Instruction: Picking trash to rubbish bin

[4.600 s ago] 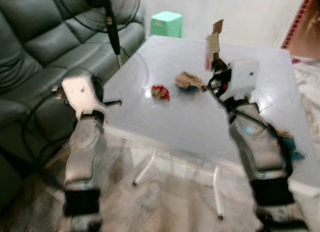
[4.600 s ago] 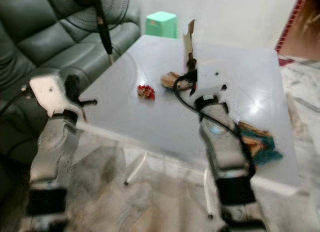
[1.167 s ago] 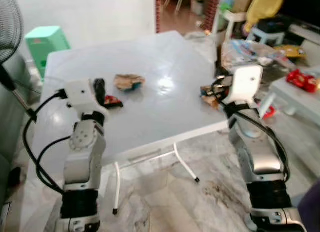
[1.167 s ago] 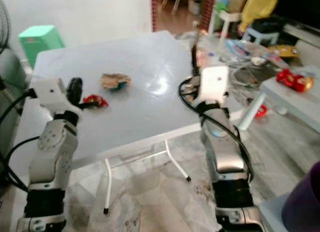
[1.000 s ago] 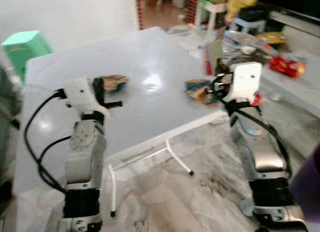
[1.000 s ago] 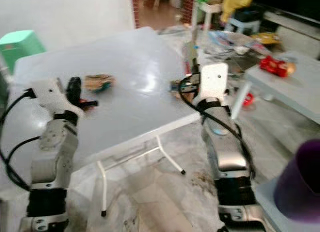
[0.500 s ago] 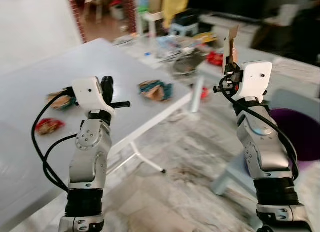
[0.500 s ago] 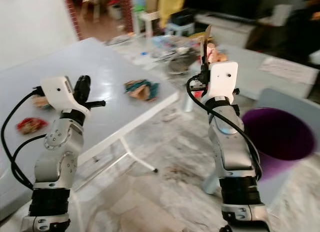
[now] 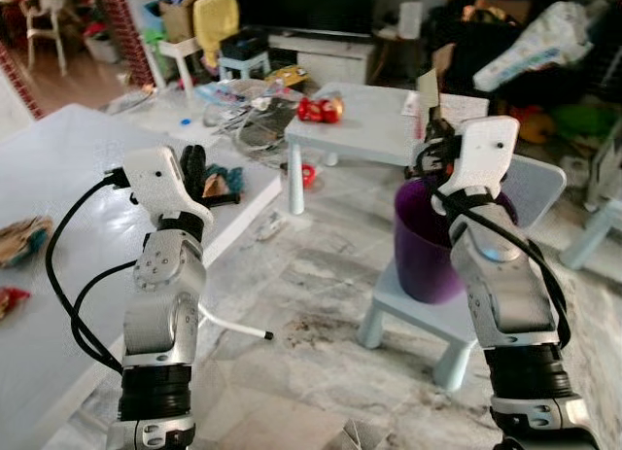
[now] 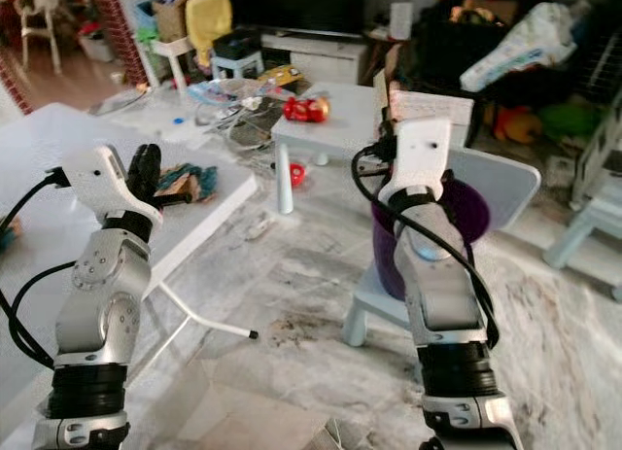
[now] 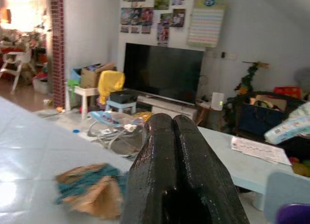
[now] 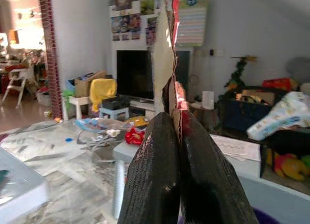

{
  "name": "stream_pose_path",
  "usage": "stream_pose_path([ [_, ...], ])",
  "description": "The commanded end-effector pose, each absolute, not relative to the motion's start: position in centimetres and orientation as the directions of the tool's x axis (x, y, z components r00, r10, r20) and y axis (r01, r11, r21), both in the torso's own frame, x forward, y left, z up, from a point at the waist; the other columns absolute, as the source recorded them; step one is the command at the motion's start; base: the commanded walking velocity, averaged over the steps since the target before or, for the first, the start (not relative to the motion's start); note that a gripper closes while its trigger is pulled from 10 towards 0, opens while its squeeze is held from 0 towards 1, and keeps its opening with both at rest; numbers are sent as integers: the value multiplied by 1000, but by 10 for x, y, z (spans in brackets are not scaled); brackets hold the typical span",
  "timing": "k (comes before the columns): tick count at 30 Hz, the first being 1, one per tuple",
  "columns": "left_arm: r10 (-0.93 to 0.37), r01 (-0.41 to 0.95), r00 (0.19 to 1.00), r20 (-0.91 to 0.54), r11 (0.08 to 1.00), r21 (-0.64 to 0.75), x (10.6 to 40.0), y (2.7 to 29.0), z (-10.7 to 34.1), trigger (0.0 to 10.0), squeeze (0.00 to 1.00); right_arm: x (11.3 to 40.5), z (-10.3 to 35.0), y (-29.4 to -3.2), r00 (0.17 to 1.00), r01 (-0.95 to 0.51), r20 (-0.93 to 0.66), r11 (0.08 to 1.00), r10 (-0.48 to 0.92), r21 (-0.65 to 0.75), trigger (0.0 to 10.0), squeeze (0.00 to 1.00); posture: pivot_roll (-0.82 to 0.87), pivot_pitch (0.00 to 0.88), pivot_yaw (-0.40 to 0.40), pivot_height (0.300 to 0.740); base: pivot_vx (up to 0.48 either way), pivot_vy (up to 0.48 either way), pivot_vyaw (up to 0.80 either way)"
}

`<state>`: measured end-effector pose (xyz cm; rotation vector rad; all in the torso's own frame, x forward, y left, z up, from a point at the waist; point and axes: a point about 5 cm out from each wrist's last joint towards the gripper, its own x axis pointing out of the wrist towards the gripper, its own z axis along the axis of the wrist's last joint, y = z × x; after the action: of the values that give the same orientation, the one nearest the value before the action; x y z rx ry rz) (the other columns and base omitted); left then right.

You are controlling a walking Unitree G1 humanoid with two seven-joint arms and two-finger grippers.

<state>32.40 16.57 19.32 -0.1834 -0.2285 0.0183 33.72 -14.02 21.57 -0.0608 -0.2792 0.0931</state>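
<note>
The right gripper point(image 9: 434, 129) is clenched on a torn strip of cardboard point(image 12: 164, 59), held upright just above and behind the near rim of the purple bin point(image 9: 420, 241). In the right wrist view the two black fingers point(image 12: 155, 171) press flat against each other with the strip pinched between them; the strip is thin, pale brown, ragged along one edge, with a red patch on one face, and it stands well clear above the fingertips. The bin sits on a pale blue stool point(image 9: 413, 309), directly below and slightly in front of this gripper, its open mouth facing up. Beyond the gripper stands a low pale table point(image 9: 364, 124) carrying a red toy point(image 9: 321, 108), and clutter crowds the far side of the room.

The left gripper point(image 9: 194, 168) is closed on nothing, its fingers point(image 11: 172, 171) pressed together, hovering over the corner of the white table point(image 9: 58, 178). Just ahead of it near that edge lies a crumpled brown and teal wrapper point(image 11: 92, 187). Between the white table's edge and the stool runs an open stretch of marble floor point(image 9: 311, 275)
</note>
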Motion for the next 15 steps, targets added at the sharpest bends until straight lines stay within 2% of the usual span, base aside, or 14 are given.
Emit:
stream_pose_path([
  [1,19,24,974,226,983,-183,324,161,194,10000,0,337,218,-144,957,-68,277,995,87,-78,10000,0,-44,7,63,740,0,0,-800],
  [11,-6,47,975,224,982,-181,324,157,193,10000,0,336,217,-146,959,-58,271,995,79,-85,10000,0,-49,13,63,740,0,0,-800],
  [15,-15,57,973,228,982,-180,323,156,193,10000,0,336,217,-146,958,-59,275,995,81,-85,10000,0,-50,14,64,740,0,0,0],
])
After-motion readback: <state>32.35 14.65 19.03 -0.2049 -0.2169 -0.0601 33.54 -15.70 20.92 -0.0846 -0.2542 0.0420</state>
